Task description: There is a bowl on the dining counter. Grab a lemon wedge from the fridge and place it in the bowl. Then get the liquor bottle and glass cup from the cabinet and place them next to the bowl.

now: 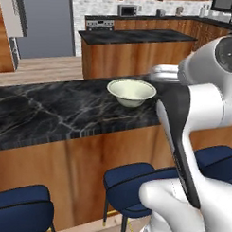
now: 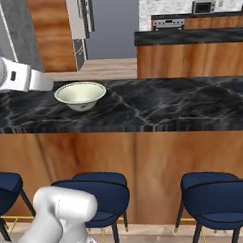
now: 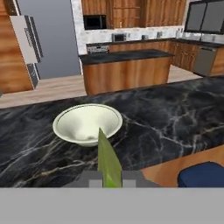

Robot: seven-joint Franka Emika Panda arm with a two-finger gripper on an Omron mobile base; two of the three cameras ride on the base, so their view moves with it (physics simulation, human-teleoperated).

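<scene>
The robot's gripper [image 3: 110, 178] was clamped narrowly on a green lemon wedge [image 3: 108, 162], the wedge's tip pointing up toward the near rim of a pale bowl [image 3: 87, 124]. The bowl sat upright on the dining counter [image 3: 175, 118], near its far edge, with nothing seen inside it. Blue stools [image 2: 213, 195] stood below the counter. Farther back stood a second dark-topped counter [image 1: 135, 37] and a microwave [image 1: 127, 10].

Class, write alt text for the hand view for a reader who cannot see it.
A green lemon wedge, pinched in the gripper, points toward an empty pale bowl on the black marble dining counter. Beyond stand a second counter and kitchen cabinets.
</scene>
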